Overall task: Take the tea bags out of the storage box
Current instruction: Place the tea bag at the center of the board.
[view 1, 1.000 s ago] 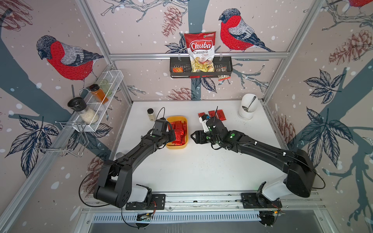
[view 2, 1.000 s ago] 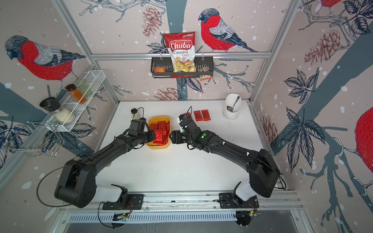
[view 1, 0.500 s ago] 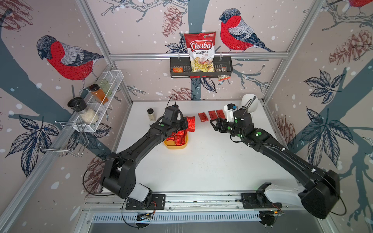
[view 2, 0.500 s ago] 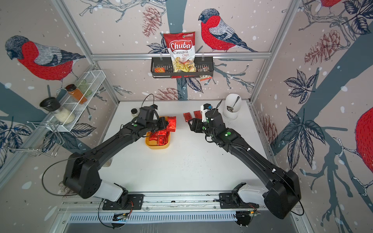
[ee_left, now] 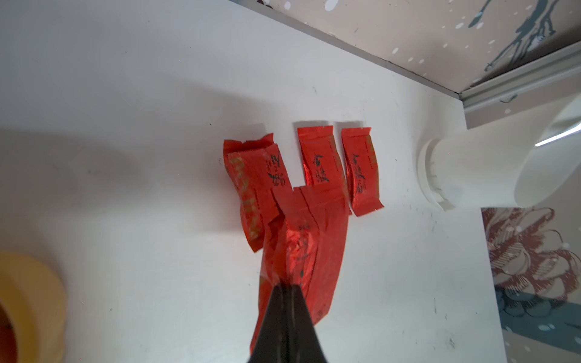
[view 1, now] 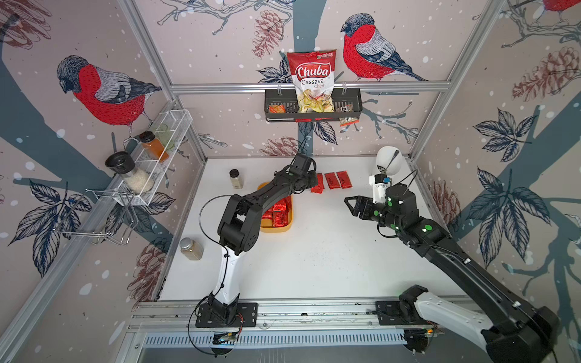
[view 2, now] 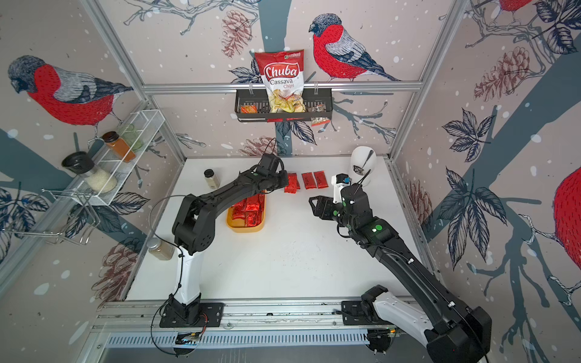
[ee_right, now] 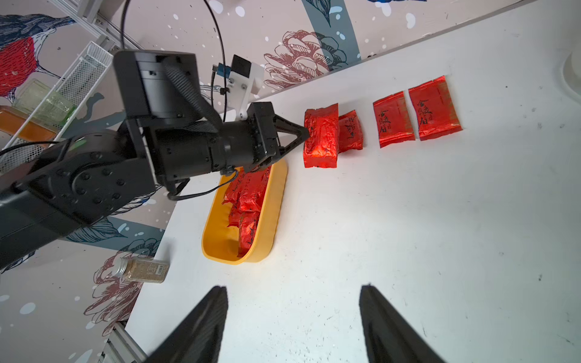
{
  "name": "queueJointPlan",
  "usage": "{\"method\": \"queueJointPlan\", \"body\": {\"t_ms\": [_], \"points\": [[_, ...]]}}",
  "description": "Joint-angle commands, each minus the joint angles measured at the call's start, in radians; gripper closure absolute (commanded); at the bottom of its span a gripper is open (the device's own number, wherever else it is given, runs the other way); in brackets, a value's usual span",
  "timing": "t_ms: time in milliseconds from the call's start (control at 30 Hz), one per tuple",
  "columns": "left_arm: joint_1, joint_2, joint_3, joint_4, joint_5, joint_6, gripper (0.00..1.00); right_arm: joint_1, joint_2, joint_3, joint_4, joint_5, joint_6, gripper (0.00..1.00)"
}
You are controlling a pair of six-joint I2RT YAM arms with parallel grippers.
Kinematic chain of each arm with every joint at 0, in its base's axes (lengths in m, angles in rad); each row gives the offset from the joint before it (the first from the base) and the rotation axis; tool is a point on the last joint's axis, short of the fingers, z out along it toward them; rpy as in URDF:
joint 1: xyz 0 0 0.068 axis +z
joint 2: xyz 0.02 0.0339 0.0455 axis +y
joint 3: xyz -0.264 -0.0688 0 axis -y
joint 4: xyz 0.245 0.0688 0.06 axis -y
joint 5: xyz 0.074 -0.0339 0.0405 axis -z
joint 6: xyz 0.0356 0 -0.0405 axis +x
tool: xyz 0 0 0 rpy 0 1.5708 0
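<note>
Crinkled, glossy foil tea bags (ee_right: pixel 320 138) lie in a smooth plastic storage box (ee_right: pixel 276 201) on a matt white table (ee_right: pixel 408 235).

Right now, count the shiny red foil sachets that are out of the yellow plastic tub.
4. Three red foil sachets lie side by side on the white table; the left gripper, shut, holds a fourth sachet at one end of the row, possibly hiding more.

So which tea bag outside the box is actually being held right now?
The tea bag nearest the storage box, pinched in the left gripper. The other three lie in a row on the table, free of both grippers.
</note>
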Motion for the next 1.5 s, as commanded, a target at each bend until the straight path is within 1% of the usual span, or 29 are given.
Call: {"method": "queueJointPlan", "body": {"t_ms": [0,67,233,333,533,800,833,900,933,1000,1100,1267,1400,1467], "points": [[0.016,0.041,0.056,-0.059,-0.069,0.012,1.00,-0.002,-0.015,-0.010,-0.013,-0.015,0.007,0.28],[0.033,0.052,0.066,-0.070,-0.079,0.005,1.00,-0.002,-0.015,-0.013,-0.017,-0.014,0.004,0.28],[0.077,0.021,-0.001,-0.038,-0.065,-0.004,1.00,-0.002,-0.004,-0.016,-0.004,-0.017,0.004,0.28],[0.096,0.039,-0.002,-0.042,-0.043,0.005,1.00,-0.002,0.016,-0.014,0.009,-0.023,0.004,0.28],[0.097,0.085,0.014,-0.043,-0.013,0.014,1.00,-0.001,0.041,-0.014,0.026,-0.031,0.011,0.28],[0.106,0.105,0.020,-0.037,-0.019,-0.001,1.00,0.001,0.036,-0.023,0.019,-0.022,0.015,0.28],[0.107,0.103,0.022,-0.037,-0.022,-0.001,0.98,0.001,0.036,-0.023,0.019,-0.024,0.015,0.28],[0.108,0.091,0.023,-0.028,-0.019,-0.002,0.82,0.004,0.037,-0.023,0.019,-0.024,0.017,0.28],[0.108,0.083,0.025,-0.022,-0.018,0.002,0.75,0.005,0.038,-0.022,0.021,-0.024,0.018,0.28],[0.108,0.066,0.039,-0.026,-0.009,0.010,0.68,0.013,0.045,-0.021,0.024,-0.025,0.021,0.28],[0.108,0.024,0.060,-0.038,-0.001,0.022,0.62,0.036,0.067,-0.011,0.035,-0.020,0.026,0.28],[0.106,-0.107,0.034,-0.050,0.013,0.041,0.61,0.120,0.156,0.044,0.061,0.019,0.032,0.28],[0.107,-0.287,-0.095,-0.033,0.003,0.048,0.60,0.191,0.280,0.123,0.083,0.040,0.030,0.29],[0.116,-0.395,-0.210,-0.019,-0.006,0.044,0.59,0.218,0.360,0.174,0.088,0.044,0.026,0.30]]}}
